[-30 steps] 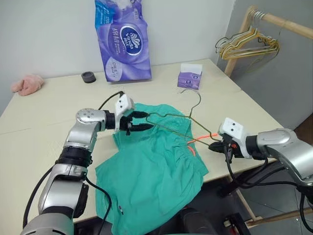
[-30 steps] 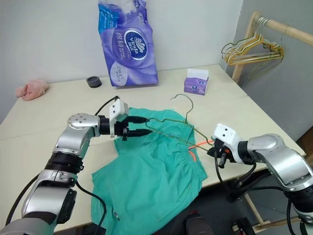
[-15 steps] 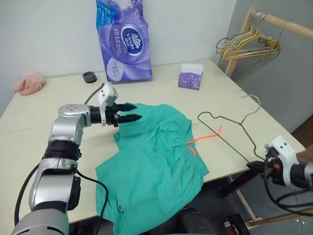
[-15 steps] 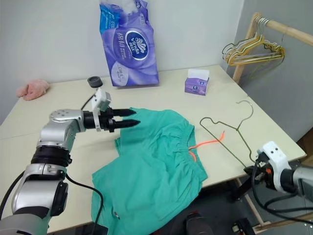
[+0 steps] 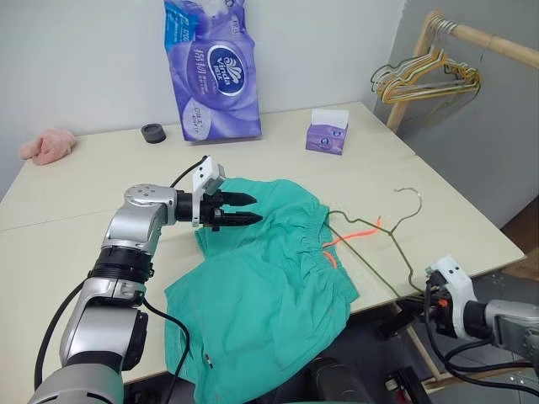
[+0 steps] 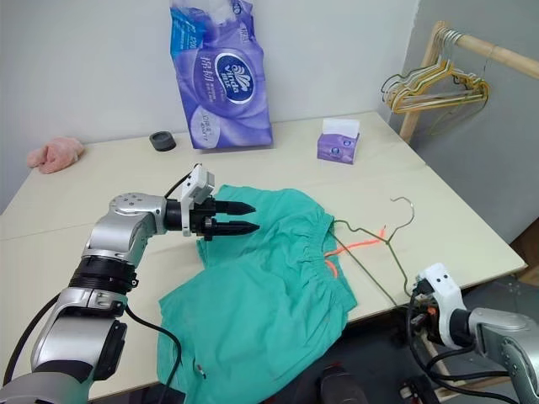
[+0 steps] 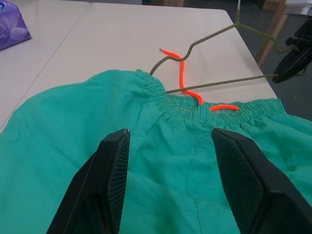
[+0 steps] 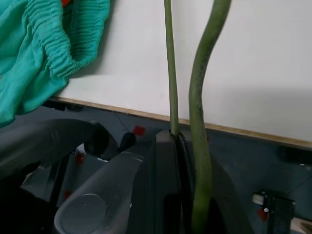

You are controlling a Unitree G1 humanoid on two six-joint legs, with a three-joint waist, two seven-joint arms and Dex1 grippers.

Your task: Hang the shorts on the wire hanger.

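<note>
The teal shorts (image 5: 261, 269) lie spread on the table, one leg hanging over the front edge, waistband (image 7: 195, 105) and orange drawstring (image 7: 183, 78) towards the right. My left gripper (image 5: 257, 208) hovers open well above their upper left part, with nothing between its fingers (image 7: 109, 180). The wire hanger (image 5: 370, 244) slants across the table's right side. Its far corner rests by the drawstring and its hook (image 5: 408, 198) points away. My right gripper (image 5: 427, 296) sits just beyond the table's front right edge, shut on the hanger's near corner (image 8: 202, 97).
At the back stand a purple tissue pack (image 5: 210, 67), a small tissue box (image 5: 327, 133) and a black round cap (image 5: 152, 132). A pink fuzzy cloth (image 5: 46, 145) lies at the far left. A wooden rack (image 5: 472, 34) with a bunch of hangers (image 5: 425, 76) is at the right.
My right gripper pulled the hanger off the shorts to the right, then came lower just past the table's edge; the hanger has swung back towards the drawstring. My left gripper drew back left, then returned.
</note>
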